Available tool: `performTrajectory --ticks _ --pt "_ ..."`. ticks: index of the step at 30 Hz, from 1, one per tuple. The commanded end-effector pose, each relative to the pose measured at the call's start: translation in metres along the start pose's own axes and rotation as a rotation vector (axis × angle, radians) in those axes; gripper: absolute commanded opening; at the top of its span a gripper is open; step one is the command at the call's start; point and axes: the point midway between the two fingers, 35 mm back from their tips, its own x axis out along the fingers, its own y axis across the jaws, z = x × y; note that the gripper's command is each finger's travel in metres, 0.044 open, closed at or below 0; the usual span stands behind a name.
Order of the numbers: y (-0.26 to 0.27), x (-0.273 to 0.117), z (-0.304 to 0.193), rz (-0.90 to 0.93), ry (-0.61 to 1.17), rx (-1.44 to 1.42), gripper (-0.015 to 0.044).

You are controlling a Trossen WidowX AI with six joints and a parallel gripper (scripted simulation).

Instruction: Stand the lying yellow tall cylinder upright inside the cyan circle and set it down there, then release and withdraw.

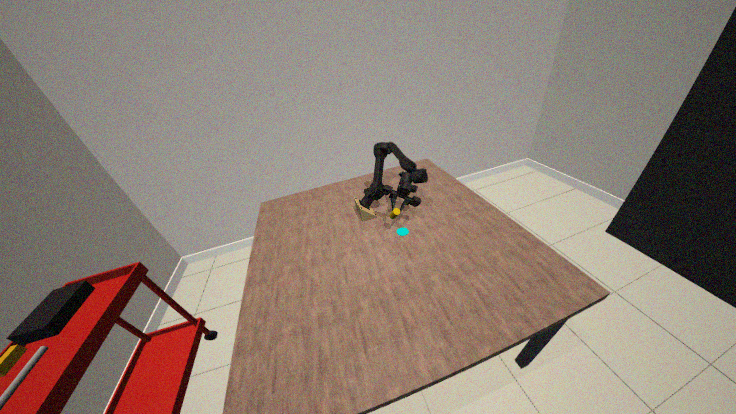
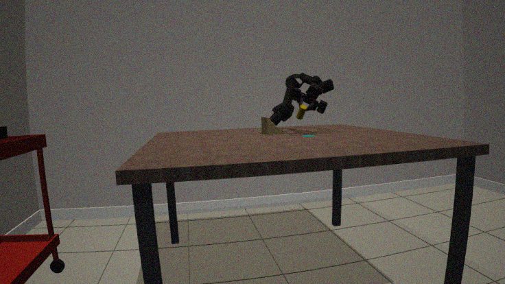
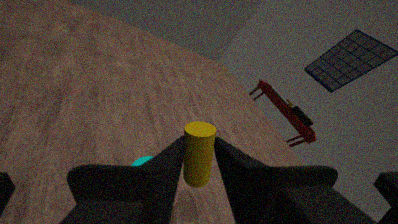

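Tool: while the bench [image 1: 360, 308] [image 2: 282, 151] [image 3: 100, 75] lies below, the tool [image 1: 399, 210] [image 2: 304, 106] [image 3: 199, 140] pinches the yellow cylinder.
Yellow cylinder [image 1: 395, 212] [image 2: 300, 112] [image 3: 198, 159]: aloft, tilted, near the cyan circle.
Cyan circle [image 1: 402, 231] [image 2: 308, 136] [image 3: 143, 160]: flat on the bench, apart from the cylinder.

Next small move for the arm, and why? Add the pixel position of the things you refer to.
Probably swing the tool [image 1: 395, 210] [image 2: 304, 105] [image 3: 199, 140] over the circle [image 1: 402, 231] [image 2: 308, 135] [image 3: 143, 160], righting the cylinder [image 1: 394, 213] [image 2: 300, 112] [image 3: 198, 155] on the way, before lowering. It's gripped and off the table [image 1: 329, 308] [image 2: 226, 151] [image 3: 100, 90], but leans in the exterior view, and the circle lies off to one side in the wrist view.
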Motion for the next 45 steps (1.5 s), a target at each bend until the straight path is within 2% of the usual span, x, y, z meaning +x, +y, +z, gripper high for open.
performTrajectory --ticks 1,45 --pt "-0.001 0.000 0.000 -0.001 -0.026 0.016 0.0105" --pt "0.003 -0.012 0.007 0.094 -0.281 0.193 0.0105"
